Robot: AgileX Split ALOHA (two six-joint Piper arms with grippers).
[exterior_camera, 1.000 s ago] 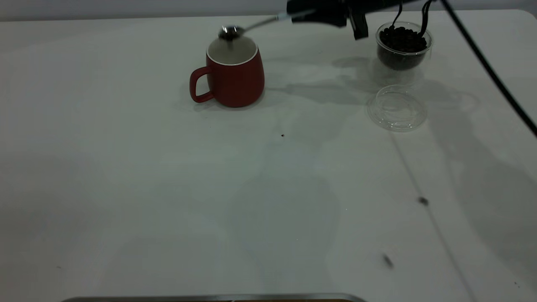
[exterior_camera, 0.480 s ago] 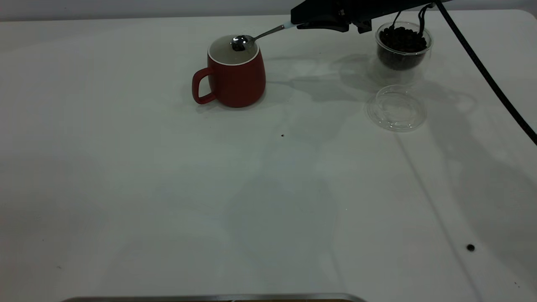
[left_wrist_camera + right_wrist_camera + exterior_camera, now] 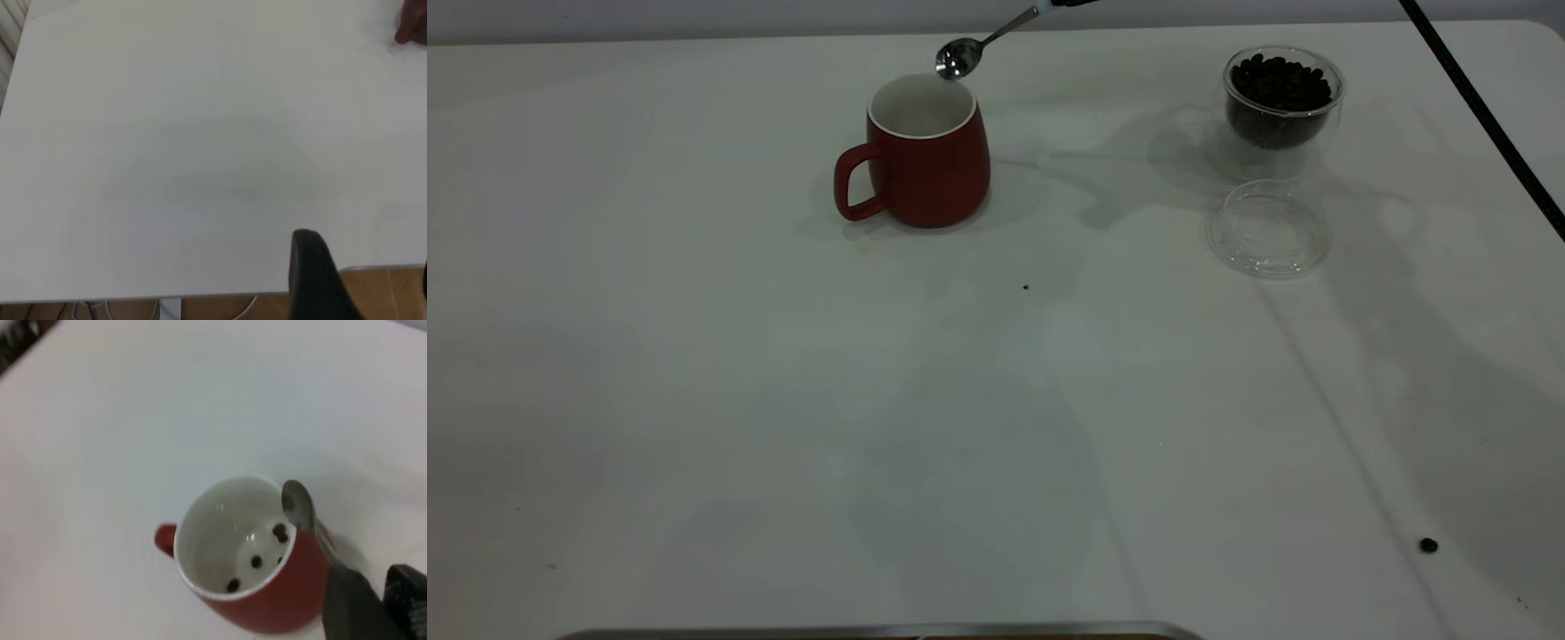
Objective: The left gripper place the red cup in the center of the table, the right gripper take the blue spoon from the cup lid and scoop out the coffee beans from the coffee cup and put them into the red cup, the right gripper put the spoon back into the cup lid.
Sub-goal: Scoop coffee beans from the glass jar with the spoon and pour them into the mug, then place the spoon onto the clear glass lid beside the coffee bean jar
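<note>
A: Starting at the left, what does the outside camera give you?

B: The left end effector [image 3: 319, 280] isn't in the exterior view at all. Only its wrist camera catches one dark finger over the edge of the plain white surface [image 3: 783, 400]; the end effector is open. A sliver of red sits at one corner of that view.

A: And the dark red rounded ceramic mug [image 3: 920, 151]?

B: It stands upright toward the far middle, handle pointing left. From outside its white inside looks bare. The right wrist camera looks down into it [image 3: 247, 553] and shows a few small dark oval coffee beans [image 3: 256, 561] on the bottom.

A: The small metal-bowled teaspoon with the pale blue handle [image 3: 971, 49]?

B: Its bowl hangs just above the mug's far right rim, tilted, with no bean visible in it. The right end effector [image 3: 373, 603] grasps the handle.

A: Further right?

B: The small clear double-walled glass cup [image 3: 1282, 98] is full of beans. The round clear shallow lid [image 3: 1268, 229] lies just in front of it. One stray bean [image 3: 1429, 545] lies near the front right.
</note>
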